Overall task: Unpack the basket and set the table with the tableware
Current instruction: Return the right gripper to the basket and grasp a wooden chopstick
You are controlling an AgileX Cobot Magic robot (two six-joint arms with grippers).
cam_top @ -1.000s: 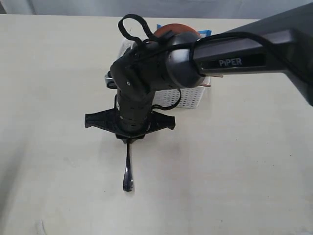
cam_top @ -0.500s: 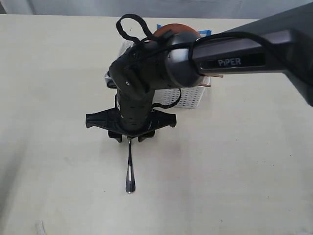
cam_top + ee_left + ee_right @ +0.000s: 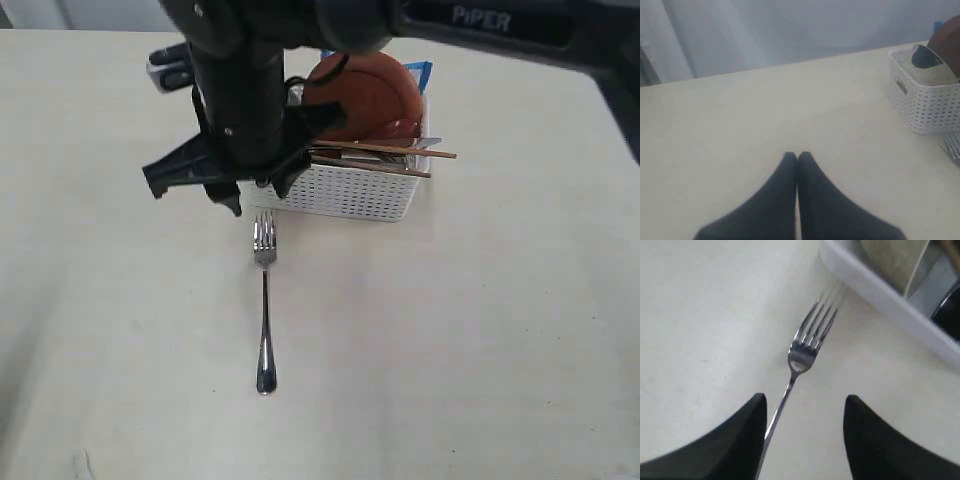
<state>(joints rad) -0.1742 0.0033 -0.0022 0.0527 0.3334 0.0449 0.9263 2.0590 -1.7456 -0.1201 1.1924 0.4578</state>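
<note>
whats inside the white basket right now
The basket holds a reddish-brown plate standing on edge, two chopsticks across its rim and a blue bag corner behind the plate. The right arm covers the left part, so whatever lies there or underneath is hidden.

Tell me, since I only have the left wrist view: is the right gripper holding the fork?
Observer: No. The right gripper is open above the fork, which lies flat on the table.
Operator: Which way does it point?
Observer: Tines toward the basket, handle away from it.
Operator: What could I grab next?
Observer: The chopsticks lie across the basket, with their ends jutting past its rim.
</note>
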